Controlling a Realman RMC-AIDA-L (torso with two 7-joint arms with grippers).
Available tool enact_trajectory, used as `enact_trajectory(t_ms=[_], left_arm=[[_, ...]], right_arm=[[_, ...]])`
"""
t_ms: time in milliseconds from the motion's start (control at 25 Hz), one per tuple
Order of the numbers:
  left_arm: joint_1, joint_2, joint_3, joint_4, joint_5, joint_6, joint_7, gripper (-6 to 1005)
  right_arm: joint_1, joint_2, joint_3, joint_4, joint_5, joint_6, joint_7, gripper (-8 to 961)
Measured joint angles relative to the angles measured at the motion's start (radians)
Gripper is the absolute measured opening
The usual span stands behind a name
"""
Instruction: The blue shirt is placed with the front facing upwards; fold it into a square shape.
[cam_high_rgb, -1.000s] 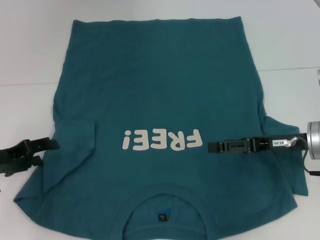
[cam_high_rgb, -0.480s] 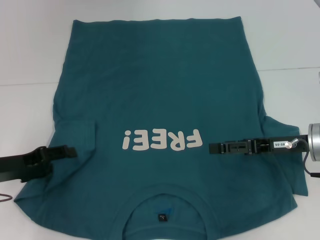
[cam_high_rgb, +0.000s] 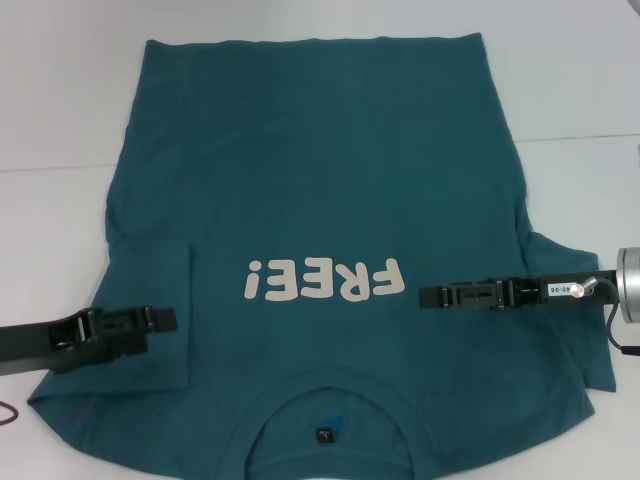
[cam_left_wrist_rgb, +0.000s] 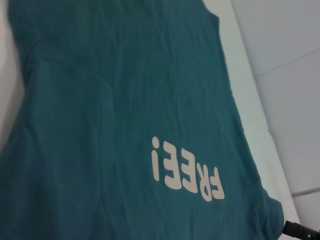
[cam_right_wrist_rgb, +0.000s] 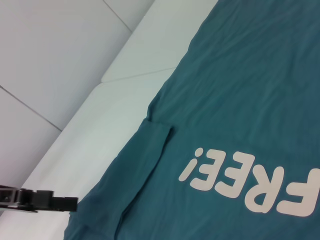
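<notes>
- We see the collar (cam_high_rgb: 330, 400) nearest us, the blue shirt (cam_high_rgb: 320, 180) lying flat on the white table (cam_high_rgb: 60, 100).
- Our left gripper (cam_high_rgb: 165, 320) sits over the folded-in sleeve (cam_high_rgb: 150, 300); our right gripper (cam_high_rgb: 428, 296) beside the white print (cam_high_rgb: 325, 280). We cannot tell either jaw gap.
- Soft, faintly creased cotton; bare table beyond the hem (cam_high_rgb: 310, 40).

White table (cam_high_rgb: 580, 90) carries the shirt (cam_high_rgb: 320, 180) spread flat, print side up, collar at the near edge, hem at the far side, left sleeve folded inward.
</notes>
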Motion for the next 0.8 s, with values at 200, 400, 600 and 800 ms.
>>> enact_trajectory(t_ms=[200, 400, 600, 800], left_arm=[[0.023, 0.0, -0.057, -0.002, -0.021, 0.149, 0.334, 755], [0.086, -0.035, -0.067, 0.002, -0.045, 0.246, 0.684, 756], [0.099, -0.046, -0.069, -0.021, -0.058, 0.255, 0.72, 754], [0.083, -0.063, -0.069, -0.046, -0.101, 0.259, 0.662, 752]], right_arm=[[-0.003, -0.001, -0.002, 0.002, 0.0, 0.014, 0.002, 858], [-0.006, -0.003, 0.008, 0.003, 0.003, 0.016, 0.006, 857], [-0.006, -0.004, 0.009, 0.003, 0.0, 0.024, 0.002, 856], [-0.007, -0.036, 0.021, 0.002, 0.0, 0.034, 0.064, 855]])
